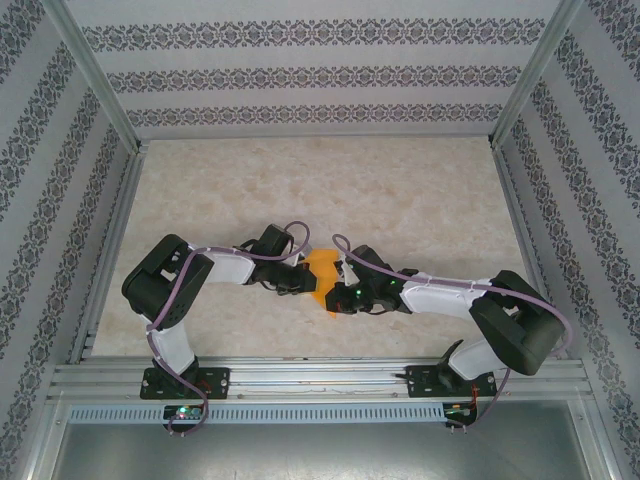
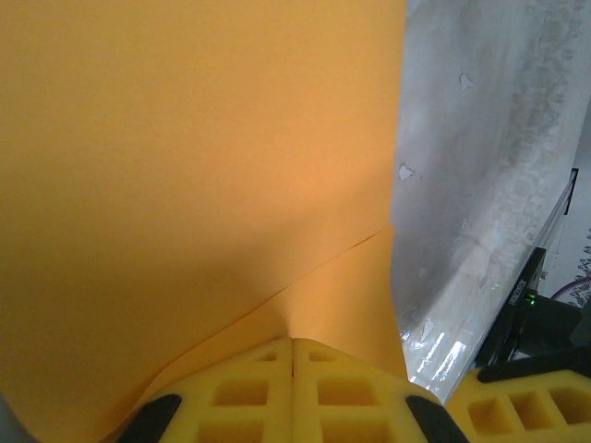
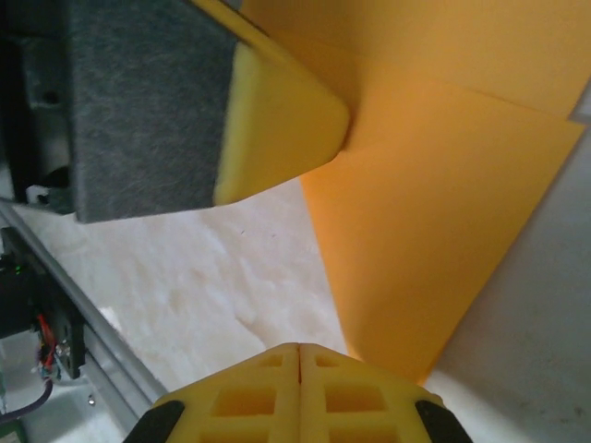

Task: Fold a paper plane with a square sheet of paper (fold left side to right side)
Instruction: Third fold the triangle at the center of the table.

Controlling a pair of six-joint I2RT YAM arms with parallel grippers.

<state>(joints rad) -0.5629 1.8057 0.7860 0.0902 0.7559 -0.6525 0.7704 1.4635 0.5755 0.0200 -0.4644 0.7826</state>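
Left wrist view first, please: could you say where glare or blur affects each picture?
Left wrist view: the thin bright orange paper sheet is soft, with white glare on the pale marbled table; right wrist view: the left gripper's grey-padded yellow finger is blurred; top external view: evenly lit and sharp.

Before me lies a pale marbled worktop (image 1: pixel 400 190); walls (image 1: pixel 300 80) papered in dark floral bands enclose the worktop on three sides, a silver slotted rail (image 1: pixel 320 378) along its near edge
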